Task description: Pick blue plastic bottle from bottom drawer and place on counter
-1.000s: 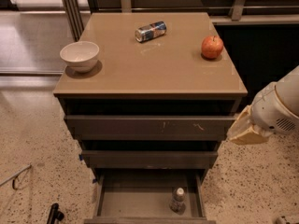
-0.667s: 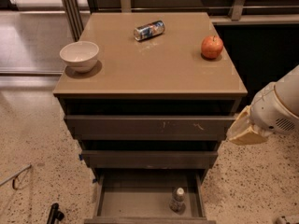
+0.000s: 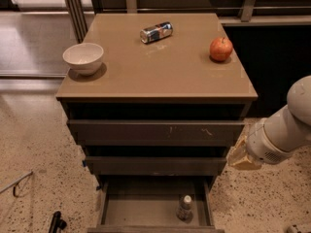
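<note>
The blue plastic bottle (image 3: 184, 208) stands upright in the open bottom drawer (image 3: 126, 212), towards its right side; I see its white cap from above. The tan counter (image 3: 155, 72) tops the dark cabinet. My gripper (image 3: 241, 155) is at the end of the white arm, at the right of the cabinet, level with the middle drawer. It is above and to the right of the bottle and apart from it.
On the counter are a white bowl (image 3: 83, 57) at the left, a blue-and-silver can (image 3: 156, 32) lying at the back and a red apple (image 3: 221, 48) at the right. The two upper drawers (image 3: 155, 130) stand slightly out. Speckled floor surrounds the cabinet.
</note>
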Action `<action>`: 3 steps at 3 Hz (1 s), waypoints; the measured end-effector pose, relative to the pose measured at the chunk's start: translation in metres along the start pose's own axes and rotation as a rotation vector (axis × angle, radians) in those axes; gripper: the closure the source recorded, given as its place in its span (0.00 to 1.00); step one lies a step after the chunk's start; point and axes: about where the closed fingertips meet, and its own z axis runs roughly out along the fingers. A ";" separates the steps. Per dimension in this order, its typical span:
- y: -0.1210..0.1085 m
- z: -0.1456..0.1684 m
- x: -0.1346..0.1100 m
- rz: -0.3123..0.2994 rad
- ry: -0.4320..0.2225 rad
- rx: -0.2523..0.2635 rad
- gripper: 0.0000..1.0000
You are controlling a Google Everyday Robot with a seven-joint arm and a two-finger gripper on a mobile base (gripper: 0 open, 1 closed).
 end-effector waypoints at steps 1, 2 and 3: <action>-0.012 0.073 0.028 0.031 -0.025 0.008 1.00; -0.013 0.141 0.058 0.076 -0.061 -0.027 1.00; -0.008 0.160 0.062 0.090 -0.070 -0.058 1.00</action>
